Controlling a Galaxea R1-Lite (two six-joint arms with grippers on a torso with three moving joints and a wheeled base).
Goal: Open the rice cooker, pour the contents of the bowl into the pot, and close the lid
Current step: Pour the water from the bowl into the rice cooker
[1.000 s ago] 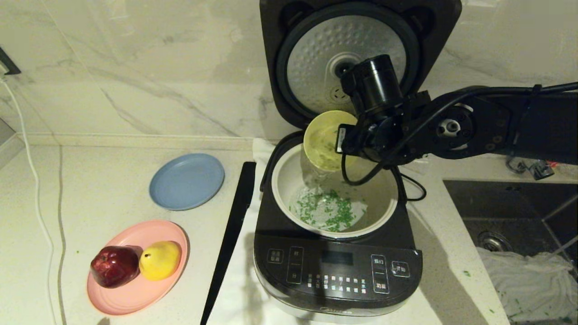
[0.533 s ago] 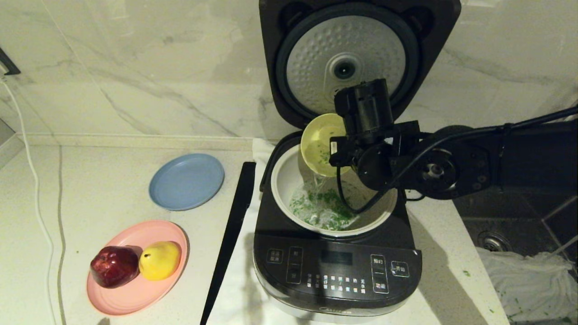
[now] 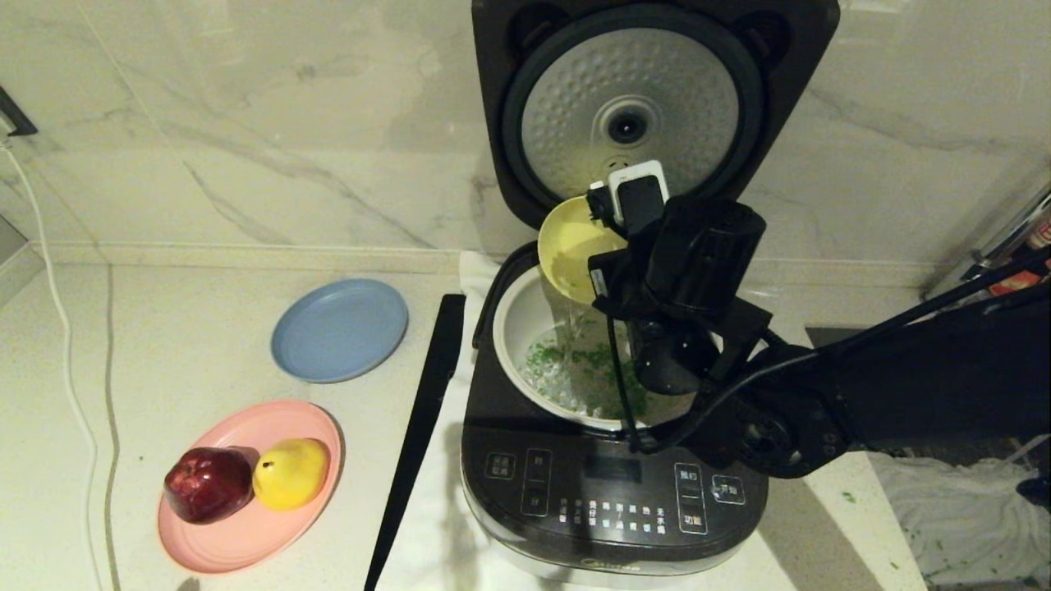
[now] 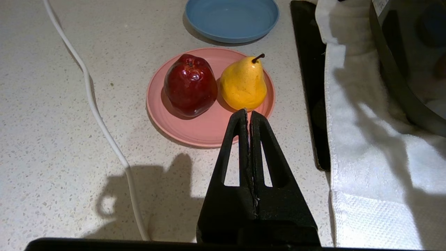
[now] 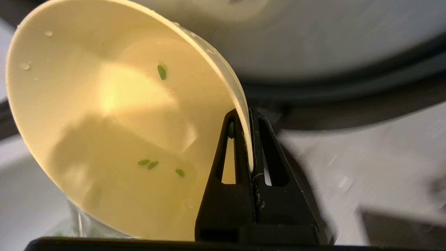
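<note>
Right gripper (image 5: 248,139) clamped on rim of bowl (image 5: 115,132), tipped steeply over pot (image 3: 517,324) of rice cooker (image 3: 612,484). Thin stream running down into pot. Lid (image 3: 632,107) up: opening done, pour judged near its end, closing left. Bowl: only a few green bits stuck to wall. Pot: contents (image 3: 575,369), green bits in pale liquid. Left gripper (image 4: 249,139) pressed together, empty, parked over counter near pink plate (image 4: 195,129) holding apple and pear.

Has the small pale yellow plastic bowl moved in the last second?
Yes. The small pale yellow plastic bowl shifted slightly left against the dimpled silver lid plate, tipping steeper.
</note>
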